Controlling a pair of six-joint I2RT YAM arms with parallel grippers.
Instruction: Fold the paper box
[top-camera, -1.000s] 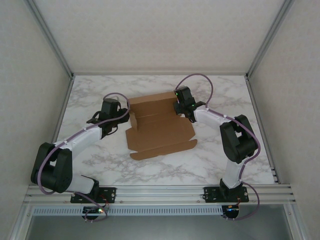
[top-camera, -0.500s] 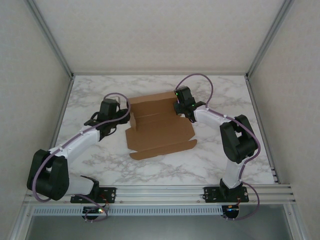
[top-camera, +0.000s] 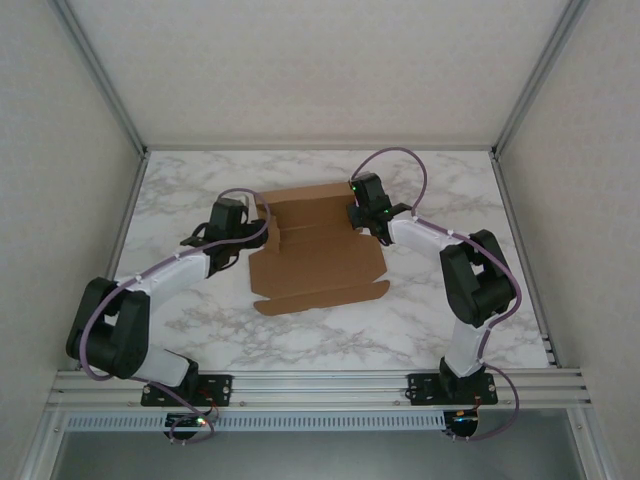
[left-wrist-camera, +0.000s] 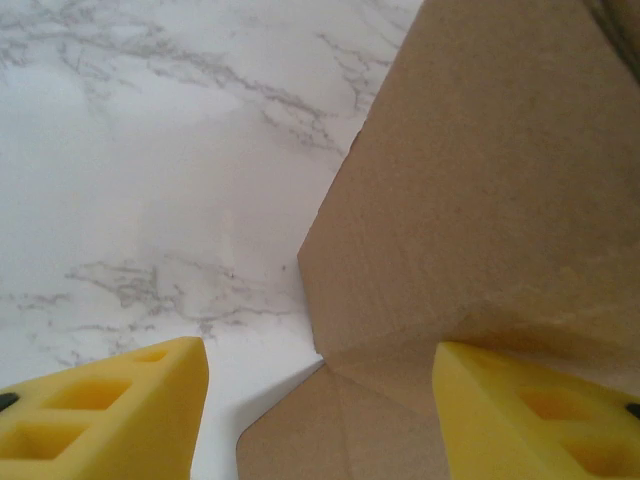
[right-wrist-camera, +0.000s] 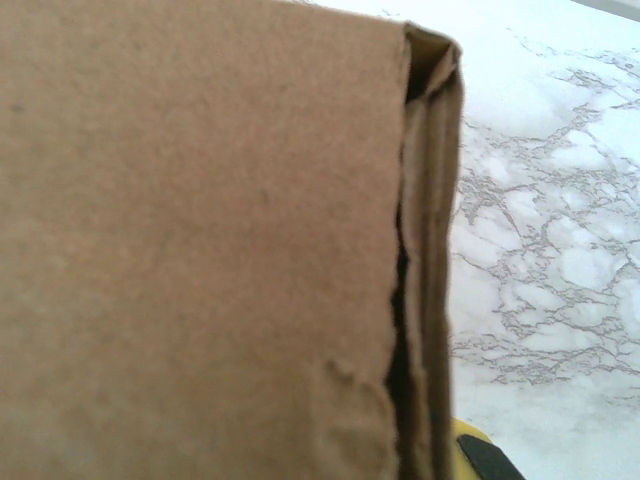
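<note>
Top external view has the paper box (top-camera: 320, 265) sitting in the middle of the marble table (top-camera: 432, 305), between the two arms, and honestly it's more sheet than box at this point. The main panel lies flat, the long near flap (top-camera: 320, 297) is flat on the table too, and the far panel looks only partly raised.

The left gripper (top-camera: 245, 228) is right at the box's left edge, where the left side flap (top-camera: 268, 235) stands up a bit. In the left wrist view its yellow fingers (left-wrist-camera: 110, 410) are spread wide with nothing pinched. That flap rises just ahead, and the crease at its foot sits between them. One finger is over cardboard, the other over bare marble.

The right gripper (top-camera: 364, 213) is up against the far right edge of the box. In the right wrist view the right side wall (right-wrist-camera: 430, 250) shows edge-on and looks doubled over, with just a corner of one yellow finger (right-wrist-camera: 478, 450) beside it. I can't tell if it's clamped on the wall or merely next to it.

My read: early to middle. The sides are partly up, but the walls aren't locked, no tabs are tucked and the lid isn't closed, so most of the folding is left.
</note>
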